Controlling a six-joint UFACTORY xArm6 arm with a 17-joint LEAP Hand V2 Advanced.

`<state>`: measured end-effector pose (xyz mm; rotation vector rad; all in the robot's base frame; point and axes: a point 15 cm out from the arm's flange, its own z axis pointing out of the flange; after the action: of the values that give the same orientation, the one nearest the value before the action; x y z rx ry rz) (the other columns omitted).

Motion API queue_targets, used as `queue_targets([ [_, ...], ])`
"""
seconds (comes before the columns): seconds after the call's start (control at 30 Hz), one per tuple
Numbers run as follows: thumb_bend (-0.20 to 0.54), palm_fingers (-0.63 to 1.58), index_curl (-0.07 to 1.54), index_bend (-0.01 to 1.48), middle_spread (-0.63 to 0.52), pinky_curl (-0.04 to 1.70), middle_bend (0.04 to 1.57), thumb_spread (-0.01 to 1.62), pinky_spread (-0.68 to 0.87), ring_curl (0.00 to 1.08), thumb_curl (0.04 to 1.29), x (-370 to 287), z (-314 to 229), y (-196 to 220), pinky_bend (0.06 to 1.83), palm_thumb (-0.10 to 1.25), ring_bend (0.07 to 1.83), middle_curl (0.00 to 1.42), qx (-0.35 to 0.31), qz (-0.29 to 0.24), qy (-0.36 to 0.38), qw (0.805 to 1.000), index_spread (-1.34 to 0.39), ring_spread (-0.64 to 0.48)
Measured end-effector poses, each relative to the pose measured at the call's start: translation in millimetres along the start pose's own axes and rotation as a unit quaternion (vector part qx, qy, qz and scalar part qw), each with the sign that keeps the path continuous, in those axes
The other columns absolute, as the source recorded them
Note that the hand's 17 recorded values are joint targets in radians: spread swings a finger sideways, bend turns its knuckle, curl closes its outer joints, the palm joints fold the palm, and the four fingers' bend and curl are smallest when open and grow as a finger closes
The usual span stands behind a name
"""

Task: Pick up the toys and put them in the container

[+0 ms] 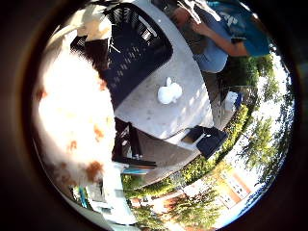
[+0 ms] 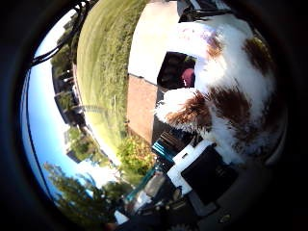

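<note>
A fluffy white plush toy with brown patches fills much of both views, pressed close to my palm. White and black parts of my right hand curl beside it, holding it. The black slatted basket stands on the grey table, just past the held toy. A small white bunny toy lies on the table beside the basket. A pale, tan-tinged thing shows at the basket's rim; I cannot tell what it is.
A person in a blue shirt sits at the table's far side, not touching the toys. A dark box-like thing stands by the table's edge. Brick paving and grass surround the table.
</note>
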<state>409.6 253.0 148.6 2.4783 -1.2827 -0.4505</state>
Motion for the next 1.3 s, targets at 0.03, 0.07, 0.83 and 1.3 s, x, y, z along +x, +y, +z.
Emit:
queue_targets([
  [0.03, -0.035, -0.27, 0.04, 0.88, -0.07, 0.70, 0.43, 1.18, 0.32, 0.53, 0.56, 1.4, 5.4, -9.1, 0.92, 0.76, 0.88, 0.77, -0.006, 0.000, 0.001, 1.000, -0.37, 0.17],
  [0.07, -0.035, -0.27, 0.04, 0.85, -0.05, 0.68, 0.38, 1.17, 0.33, 0.51, 0.56, 3.5, 8.2, -15.6, 0.90, 0.76, 0.84, 0.74, -0.009, 0.000, 0.002, 1.000, -0.37, 0.18],
  [0.83, -0.032, 0.00, 0.15, 0.18, 0.13, 0.38, 0.16, 1.11, 0.45, 0.31, 0.39, 200.1, -62.3, 65.1, 0.51, 0.71, 0.38, 0.35, 0.036, 0.096, 0.014, 0.995, -0.29, 0.28],
  [1.3, -0.030, 0.01, 0.22, 0.17, 0.07, 0.33, 0.16, 1.10, 0.44, 0.31, 0.38, 331.2, 79.9, 79.8, 0.47, 0.76, 0.33, 0.32, -0.036, 0.094, -0.009, 0.995, -0.32, 0.25],
])
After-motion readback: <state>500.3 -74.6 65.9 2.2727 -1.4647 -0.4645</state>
